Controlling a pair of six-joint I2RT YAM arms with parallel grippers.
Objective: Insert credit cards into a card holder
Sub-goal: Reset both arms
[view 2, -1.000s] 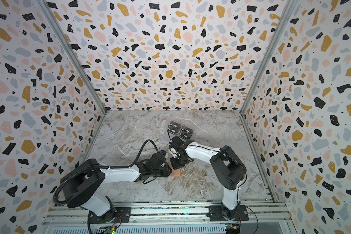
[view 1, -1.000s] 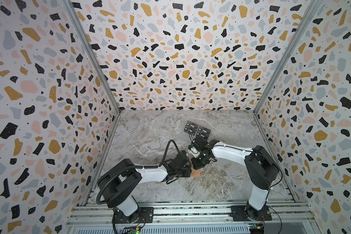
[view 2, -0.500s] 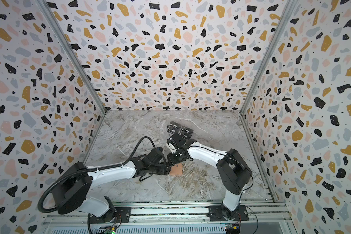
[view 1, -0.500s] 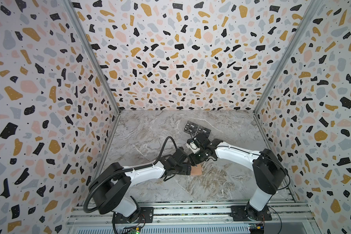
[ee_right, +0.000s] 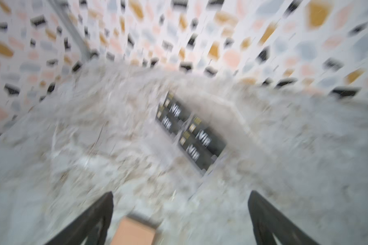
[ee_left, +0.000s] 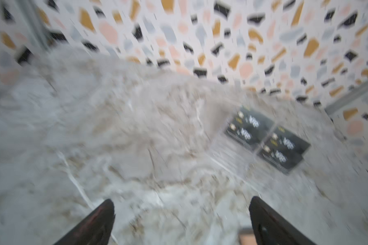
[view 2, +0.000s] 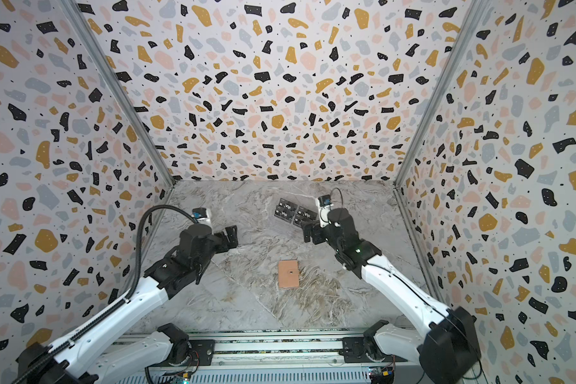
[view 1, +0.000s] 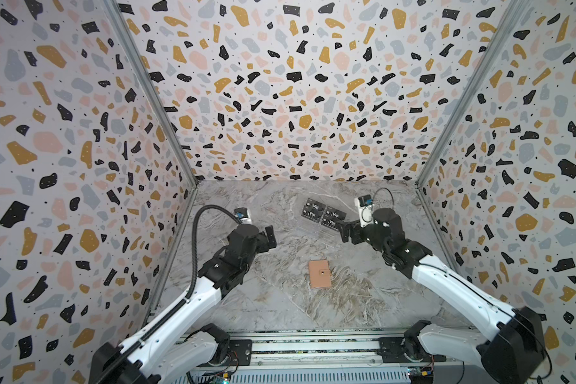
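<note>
The card holder (view 1: 320, 273) (view 2: 288, 273) is a salmon-pink wallet with a round snap, lying closed and flat on the marble table with nothing touching it. Credit cards show in every view. My left gripper (view 1: 270, 236) (view 2: 231, 234) hangs open to the wallet's far left, well apart from it. My right gripper (view 1: 346, 232) (view 2: 308, 234) hangs open to its far right. In the blurred left wrist view the jaws (ee_left: 181, 212) stand wide over bare table. The right wrist view shows the open gripper (ee_right: 180, 210) with the wallet (ee_right: 134, 232) below it.
Several black cards marked "Vip" (view 1: 323, 214) (view 2: 293, 212) sit on a clear acrylic stand at the back, just beyond my right gripper; they also show as black cards (ee_left: 268, 140) (ee_right: 191, 131). Terrazzo walls (view 1: 280, 99) enclose three sides.
Both grippers were together at the wallet and have opened and drawn apart, left arm to the left, right arm to the right. The wallet now lies alone on the table.
</note>
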